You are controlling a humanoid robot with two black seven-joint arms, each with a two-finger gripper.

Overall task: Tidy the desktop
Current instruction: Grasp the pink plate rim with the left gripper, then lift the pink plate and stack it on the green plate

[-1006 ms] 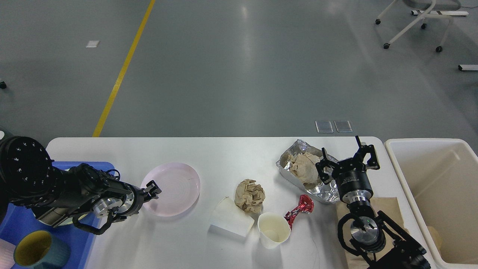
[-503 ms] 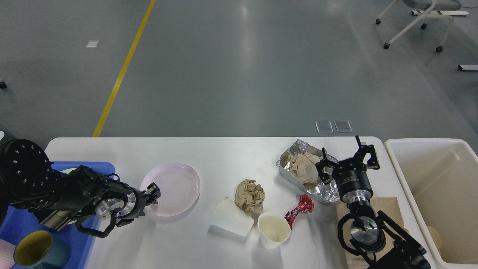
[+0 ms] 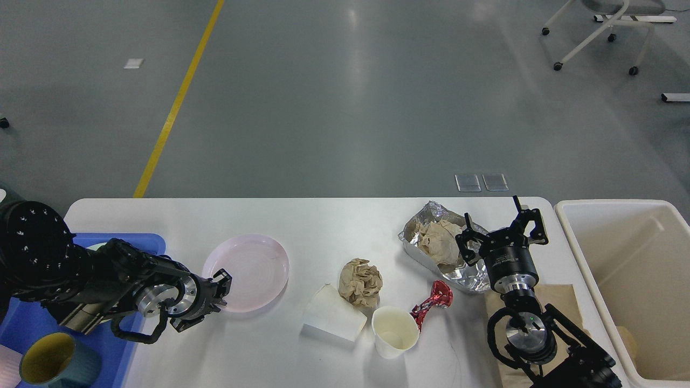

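The white desktop (image 3: pixel 323 221) carries a pink plate (image 3: pixel 253 267), a crumpled brown paper ball (image 3: pixel 360 281), a folded white napkin, an upright paper cup (image 3: pixel 396 331), a red wrapper (image 3: pixel 432 303) and a foil container (image 3: pixel 463 277) with crumpled paper in it. My left gripper (image 3: pixel 220 290) is at the plate's near-left rim; its fingers are too small and dark to tell apart. My right gripper (image 3: pixel 498 230) is open and empty, just right of the foil container.
A cream bin (image 3: pixel 641 258) stands off the table's right end. A blue tray (image 3: pixel 27 328) at the left holds a teal mug (image 3: pixel 54 366). A brown paper bag (image 3: pixel 560 299) lies under my right arm. A wheeled chair base stands on the floor at the far right.
My left gripper has slid a little toward the near edge along the plate's left rim. The plate and the right arm have not moved.
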